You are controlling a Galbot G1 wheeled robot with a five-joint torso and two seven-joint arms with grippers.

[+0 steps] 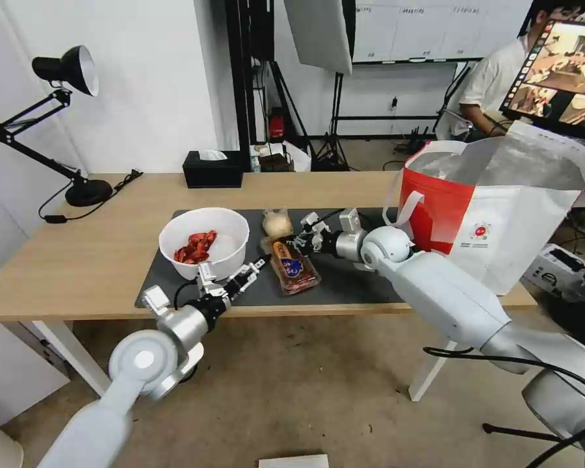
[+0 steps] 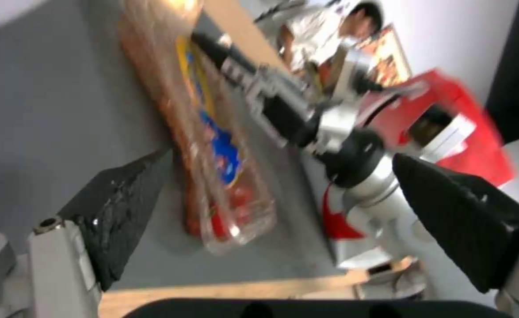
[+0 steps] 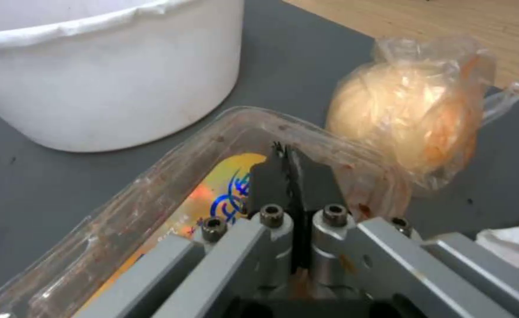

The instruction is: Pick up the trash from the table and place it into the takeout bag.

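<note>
1. Your right gripper point(image 1: 297, 242) is low over the dark grey mat point(image 1: 344, 286), at the far end of the clear plastic tray point(image 1: 294, 266). In the right wrist view its two black fingers point(image 3: 271, 176) are pressed together at the tray's rim point(image 3: 253, 121), with no gap between them; I cannot tell whether a piece of the rim is pinched between them.
2. Your left gripper point(image 1: 253, 272) is near the front edge of the table point(image 1: 78, 260), just in front of the white bowl point(image 1: 205, 242) and beside the tray. In the left wrist view its dark fingers point(image 2: 121, 203) stand wide apart and hold nothing.
3. The tray lies flat on the mat, between the bowl and your right arm. You can see a printed label with blue and orange colours through it point(image 2: 212, 132).
4. The bowl stands on the mat, left of the tray, with red shells point(image 1: 196, 247) inside.
5. The small clear bag with a beige lump point(image 3: 410, 110) lies on the mat, touching the far end of the tray.
6. A bit of white tissue point(image 3: 513, 240) shows near your right gripper.
7. The takeout bag point(image 1: 500, 214) stands open at the right end of the table, well apart from the tray.
</note>
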